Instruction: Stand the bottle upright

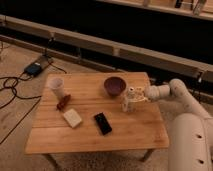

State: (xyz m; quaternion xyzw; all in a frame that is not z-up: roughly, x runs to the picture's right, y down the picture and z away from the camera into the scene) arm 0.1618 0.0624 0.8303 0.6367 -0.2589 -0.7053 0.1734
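Observation:
The small clear bottle [128, 99] with a white cap stands on the right part of the wooden table [95, 140], just right of the dark purple bowl [114, 86]. My gripper [133, 99] reaches in from the right on the white arm [170, 91] and is at the bottle, around its upper part. The bottle looks upright, its base on or just above the tabletop.
A pale translucent cup [56, 87] stands at the table's back left. A small reddish-brown object [63, 103], a pale yellow sponge-like block [72, 118] and a black phone-like item [103, 123] lie on the left and middle. Cables and a power box [34, 68] lie on the floor at left.

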